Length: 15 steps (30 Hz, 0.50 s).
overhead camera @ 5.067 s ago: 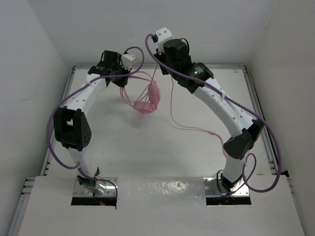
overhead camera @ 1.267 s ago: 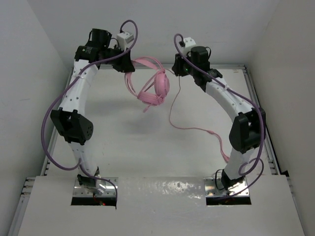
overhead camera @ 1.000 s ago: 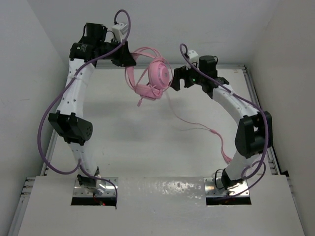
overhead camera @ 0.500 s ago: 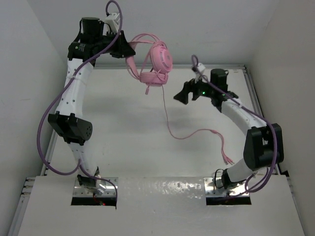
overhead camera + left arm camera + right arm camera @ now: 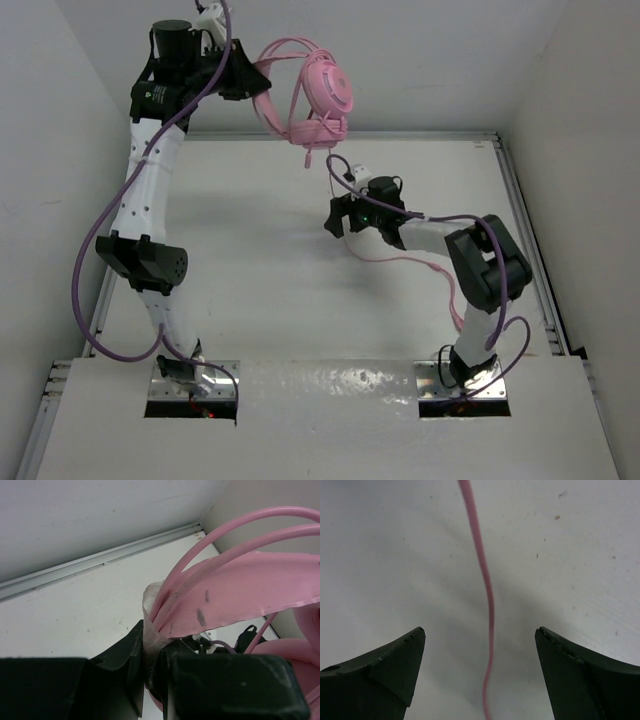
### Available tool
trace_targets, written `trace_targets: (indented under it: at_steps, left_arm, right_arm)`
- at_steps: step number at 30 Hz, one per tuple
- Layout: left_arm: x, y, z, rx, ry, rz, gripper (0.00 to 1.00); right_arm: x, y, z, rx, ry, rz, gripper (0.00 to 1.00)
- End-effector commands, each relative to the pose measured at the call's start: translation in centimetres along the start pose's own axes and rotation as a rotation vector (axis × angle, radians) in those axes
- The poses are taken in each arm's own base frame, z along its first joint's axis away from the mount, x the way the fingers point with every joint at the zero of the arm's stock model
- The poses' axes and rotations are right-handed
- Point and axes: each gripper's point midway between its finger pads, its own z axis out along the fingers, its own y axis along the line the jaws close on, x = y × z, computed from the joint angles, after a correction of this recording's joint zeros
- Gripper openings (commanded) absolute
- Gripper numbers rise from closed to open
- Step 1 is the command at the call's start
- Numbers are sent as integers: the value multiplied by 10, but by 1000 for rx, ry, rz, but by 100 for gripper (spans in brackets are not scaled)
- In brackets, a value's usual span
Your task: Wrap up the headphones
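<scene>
Holding the headphones (image 5: pixel 318 100) high over the far edge of the table (image 5: pixel 230 270), headband clamped tight in the left gripper (image 5: pixel 152 655), so as to let the cord (image 5: pixel 487 595) hang free. Straddling that cord low down with the right gripper (image 5: pixel 482 645), jaws wide, not touching it. Back wall close behind; open room toward the near side.

Pink headphones (image 5: pixel 240 595) band tight btwn L fingers (image 5: pixel 120 675), table (image 5: pixel 65 615) below

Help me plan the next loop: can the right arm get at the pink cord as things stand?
Probably yes. The right gripper is open and the cord runs between its fingers with nothing in the way. The left gripper holds the headphones aloft.
</scene>
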Motion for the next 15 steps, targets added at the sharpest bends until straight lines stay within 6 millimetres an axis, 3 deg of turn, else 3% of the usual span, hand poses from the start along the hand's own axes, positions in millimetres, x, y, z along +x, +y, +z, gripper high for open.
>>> trace_targets:
  at_steps: [1,3,4,5,7,11,12,14,15]
  left_arm:
    - [-54,-35,-30,63,-170,31,0]
    - [-58,-34,-31,45,-186,21,0]
    - [-58,-33,-31,39,-188,11,0]
    - [-59,-29,-31,22,-193,-15,0]
    - [-58,-21,-27,-7,-196,-47,0]
    - [-70,1,-24,-101,-259,-113,0]
    - [-70,7,-20,-108,-261,-130,0]
    - [-73,22,-16,-160,-288,-157,0]
    - [-71,31,-13,-189,-291,-163,0]
  right_arm:
    - [-36,-11,27,101,-100,9,88]
    - [-31,-18,38,155,-49,42,61]
    - [-18,-20,45,166,-8,68,47]
    - [-14,-18,46,164,20,79,19]
    - [1,0,46,116,51,70,0]
    - [12,58,35,-6,60,-35,0]
    - [18,84,33,-55,71,-74,0]
    - [20,110,24,-102,72,-137,0]
    - [24,134,21,-148,81,-175,0]
